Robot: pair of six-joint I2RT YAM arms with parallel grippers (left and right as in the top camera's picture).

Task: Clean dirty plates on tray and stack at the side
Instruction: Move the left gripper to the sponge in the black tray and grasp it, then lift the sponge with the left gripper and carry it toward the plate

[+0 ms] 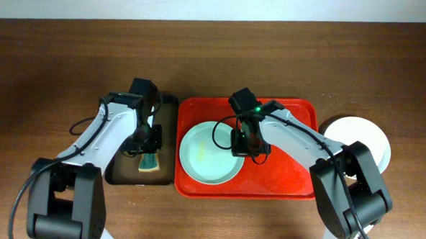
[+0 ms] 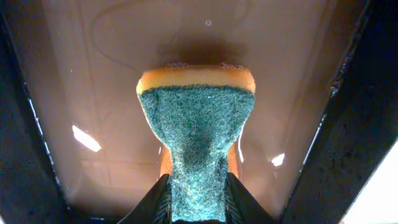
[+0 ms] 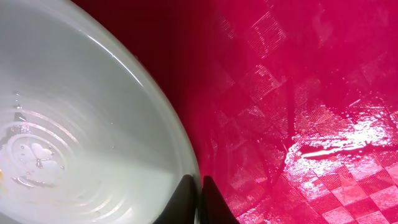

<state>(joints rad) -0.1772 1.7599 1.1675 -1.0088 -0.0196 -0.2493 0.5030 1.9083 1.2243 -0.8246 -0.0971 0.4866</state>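
A pale green plate (image 1: 206, 154) with faint yellowish smears lies on the left half of the red tray (image 1: 290, 177). My right gripper (image 1: 246, 146) is shut on that plate's right rim; in the right wrist view the rim (image 3: 186, 155) runs between the two dark fingertips of the gripper (image 3: 200, 198). My left gripper (image 1: 146, 147) is over the black tray (image 1: 120, 174), shut on a sponge (image 1: 149, 163). The left wrist view shows this sponge (image 2: 196, 118), green scouring pad over orange foam, squeezed between the gripper (image 2: 199, 202) fingers. A white plate (image 1: 356, 139) rests on the table to the right of the red tray.
The black tray (image 2: 50, 93) holds a shallow film of brownish water and has raised dark walls on both sides. The red tray floor (image 3: 323, 124) is wet and glossy. Bare wooden table (image 1: 50, 62) surrounds both trays.
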